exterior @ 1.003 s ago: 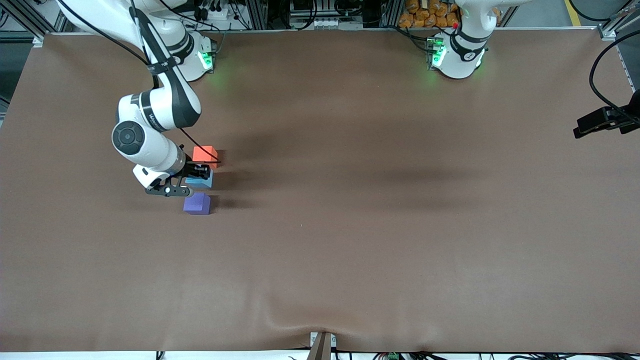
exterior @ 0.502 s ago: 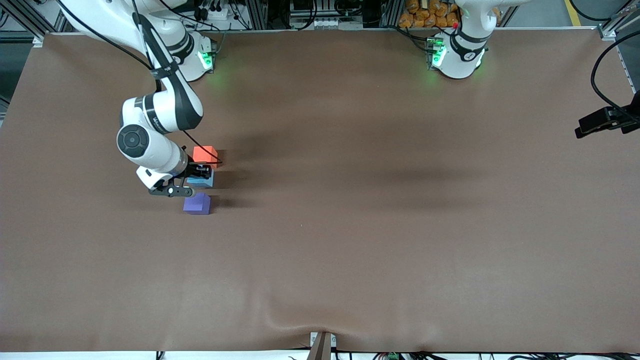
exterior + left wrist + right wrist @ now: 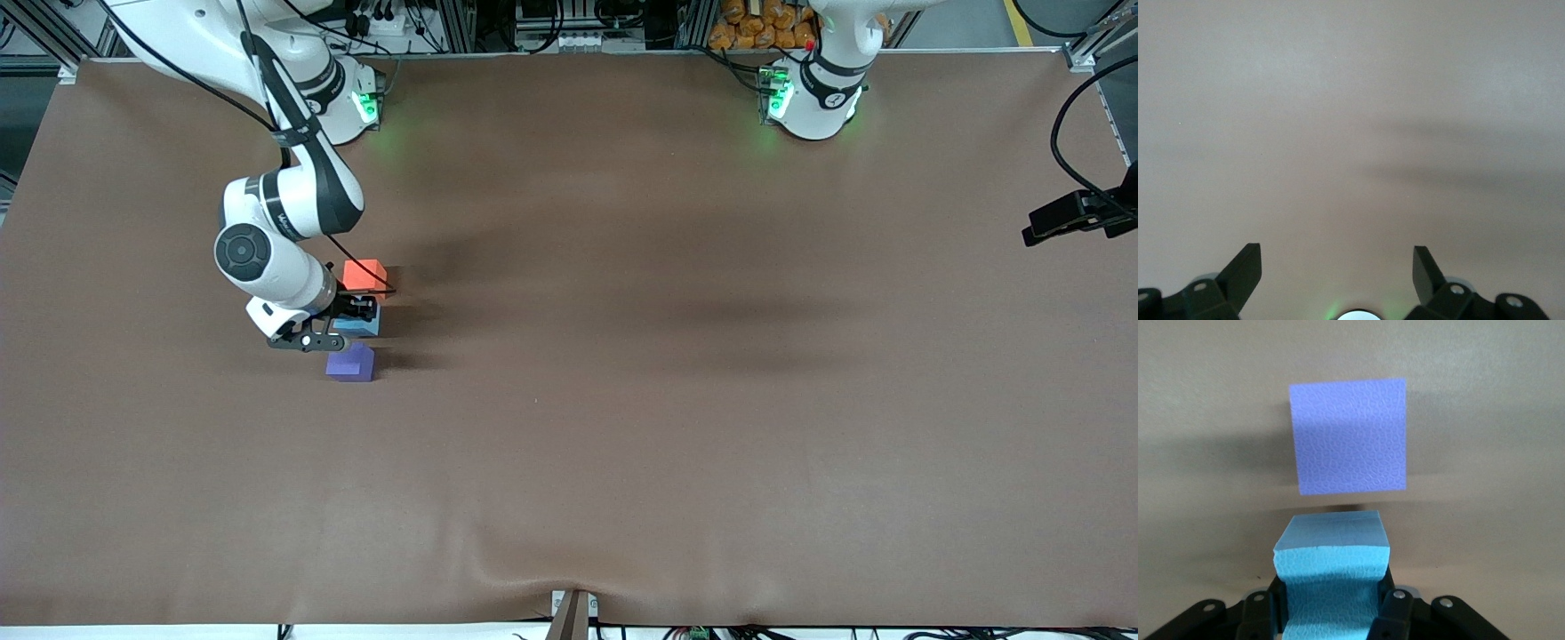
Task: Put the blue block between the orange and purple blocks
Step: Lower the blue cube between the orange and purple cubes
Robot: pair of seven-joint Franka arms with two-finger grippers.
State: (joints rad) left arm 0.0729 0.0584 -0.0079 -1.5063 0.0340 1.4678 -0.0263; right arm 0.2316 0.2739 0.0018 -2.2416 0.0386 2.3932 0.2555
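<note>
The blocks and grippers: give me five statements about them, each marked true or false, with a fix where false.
1. The right gripper is shut on the blue block. True.
2. The blue block sits between the orange block and the purple block. True.
3. The purple block is stacked on the orange block. False: both rest on the table, apart.
4. The left gripper holds a block. False: it is open and empty.
5. The purple block lies farther from the front camera than the orange block. False: it lies nearer.
</note>
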